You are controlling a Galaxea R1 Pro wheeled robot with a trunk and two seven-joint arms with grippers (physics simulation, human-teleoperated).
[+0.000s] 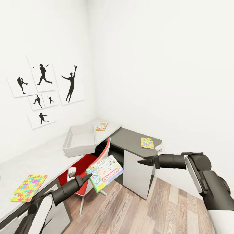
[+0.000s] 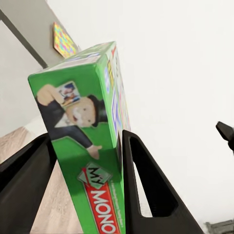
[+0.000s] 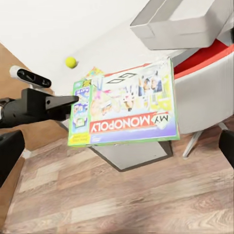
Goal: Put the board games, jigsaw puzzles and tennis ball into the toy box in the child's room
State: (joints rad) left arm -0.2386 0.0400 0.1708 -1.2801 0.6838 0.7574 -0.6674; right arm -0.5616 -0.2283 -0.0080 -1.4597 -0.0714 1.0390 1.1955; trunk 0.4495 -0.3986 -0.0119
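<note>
Your left gripper (image 1: pixel 87 177) is clamped on the green My Monopoly board game box (image 1: pixel 104 172), one black finger (image 2: pixel 146 187) on each face of the narrow end, and the box hangs in the air above the wooden floor (image 1: pixel 156 208), just in front of the red chair with the white shell (image 1: pixel 87 164). From your right wrist camera you see the box's printed lid (image 3: pixel 127 106) facing you, with the left gripper (image 3: pixel 73 101) biting its short edge. Your right gripper (image 1: pixel 142 161) is empty and held out in the air beside the dark grey desk section (image 1: pixel 130 138); its two fingers (image 3: pixel 9 151) sit at the far edges of its own camera, spread wide.

The white open toy box (image 1: pixel 80 140) stands on the long white table (image 1: pixel 48 152), near the corner. Behind it lies a small colourful board game (image 1: pixel 101 126). One multicoloured jigsaw puzzle (image 1: pixel 29 187) lies on the table near your left arm; another jigsaw (image 1: pixel 147 143) rests on the dark desk. The yellow-green tennis ball (image 3: pixel 71 62) sits on the white tabletop.
</note>
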